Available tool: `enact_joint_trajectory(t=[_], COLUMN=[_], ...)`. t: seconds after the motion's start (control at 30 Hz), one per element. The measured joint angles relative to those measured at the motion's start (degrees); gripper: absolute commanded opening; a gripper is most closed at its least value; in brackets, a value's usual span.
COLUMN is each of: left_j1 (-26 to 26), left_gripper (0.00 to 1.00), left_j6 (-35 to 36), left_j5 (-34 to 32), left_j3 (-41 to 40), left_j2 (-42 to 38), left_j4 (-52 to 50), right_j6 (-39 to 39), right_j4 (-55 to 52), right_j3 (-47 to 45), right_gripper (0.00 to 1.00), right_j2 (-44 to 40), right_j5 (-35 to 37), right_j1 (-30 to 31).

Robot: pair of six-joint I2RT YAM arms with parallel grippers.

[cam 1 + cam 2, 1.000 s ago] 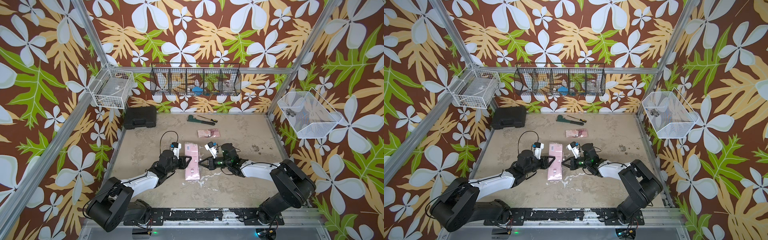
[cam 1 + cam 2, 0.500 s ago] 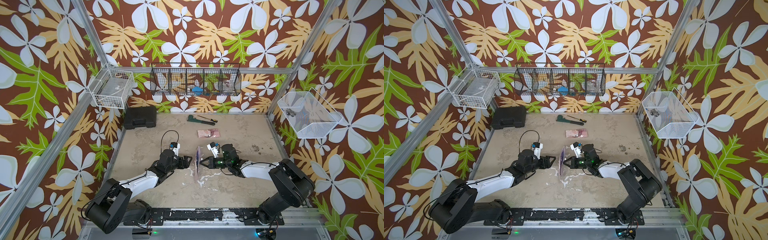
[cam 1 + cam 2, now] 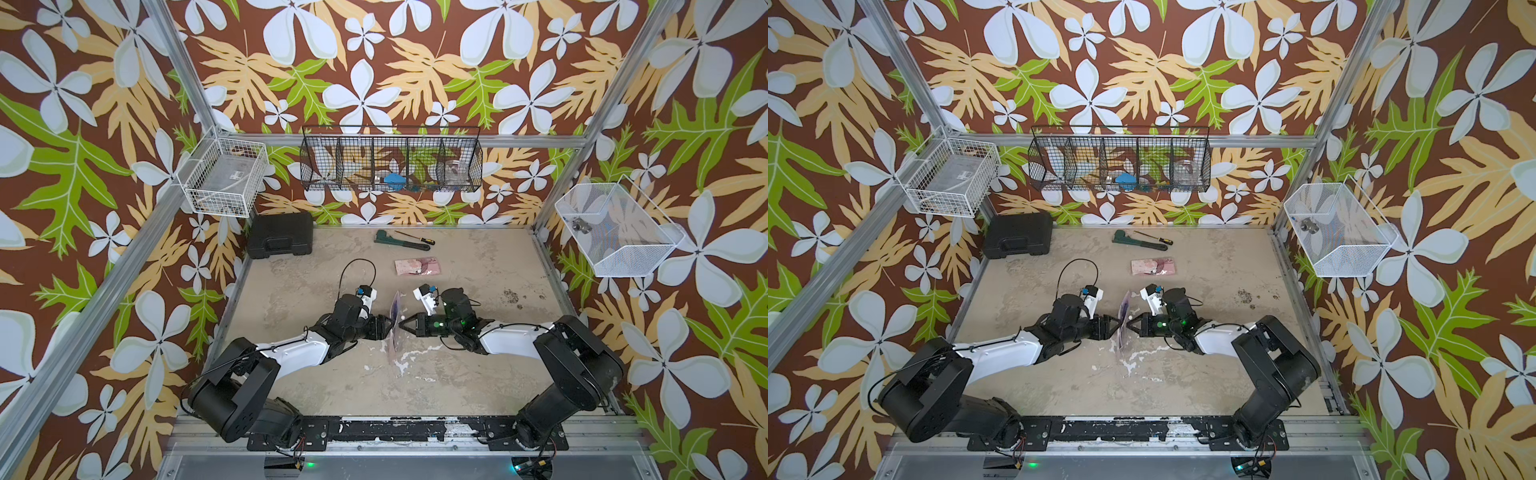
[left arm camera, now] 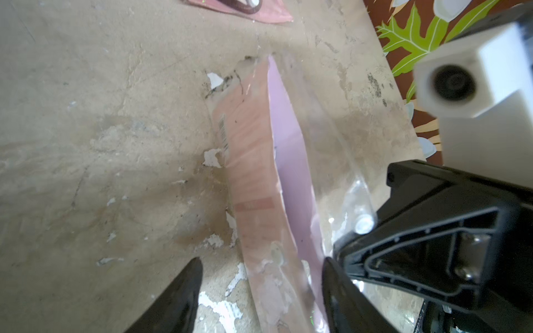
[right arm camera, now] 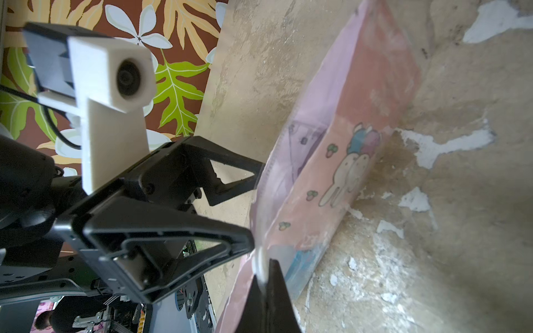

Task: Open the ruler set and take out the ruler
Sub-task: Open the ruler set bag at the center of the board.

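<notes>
I'm only getting the pouch (image 3: 394, 328) (image 3: 1124, 322) edge-on in both top views, so its contents are hiding. In the right wrist view the ruler (image 5: 302, 144) is showing blurry through plastic, and the frame edge is cutting off the right gripper (image 5: 264, 269). Stuff in the black wire basket (image 3: 390, 128) is looking too tiny to tell.

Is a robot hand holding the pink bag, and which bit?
The right gripper is shut on the ruler set, pinching its clear flap at the white snap button. The left gripper is open around it, not gripping.

Pink ruler set (image 3: 395, 305), seemingly on edge
</notes>
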Motion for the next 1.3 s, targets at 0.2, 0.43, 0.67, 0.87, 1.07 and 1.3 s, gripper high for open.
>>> enact_joint_trajectory(t=[0.2, 0.43, 0.67, 0.87, 1.07, 1.3], left_j1=[0.00, -0.15, -0.31, -0.31, -0.31, -0.92], left_gripper=[0.27, 0.06, 0.00, 0.00, 0.00, 0.00], left_j6=[0.13, 1.31, 2.43, 3.85, 4.70, 4.72], left_j5=[-1.60, -3.21, -5.38, -10.95, -13.77, -13.86], left_j3=[0.09, 1.51, 2.73, 2.89, 2.84, 5.20], left_j2=[0.28, 0.11, -1.79, -3.89, -1.64, 2.67], left_j4=[-0.26, -2.51, -5.73, -8.07, -7.37, -6.01], right_j6=[-1.20, -3.72, -6.16, -8.15, -10.16, -10.58], right_j4=[-0.96, -4.42, -7.61, -9.94, -11.32, -11.98], right_j3=[0.57, 1.64, 3.32, 7.08, 11.65, 12.28], right_gripper=[0.00, 0.00, 0.00, 0.00, 0.00, 0.00], right_j2=[0.00, -0.02, 2.29, 5.73, 8.96, 9.79], right_j5=[1.22, 4.28, 7.45, 8.90, 10.34, 11.58], right_j1=[0.00, 0.02, -0.07, 0.46, 2.67, 2.91])
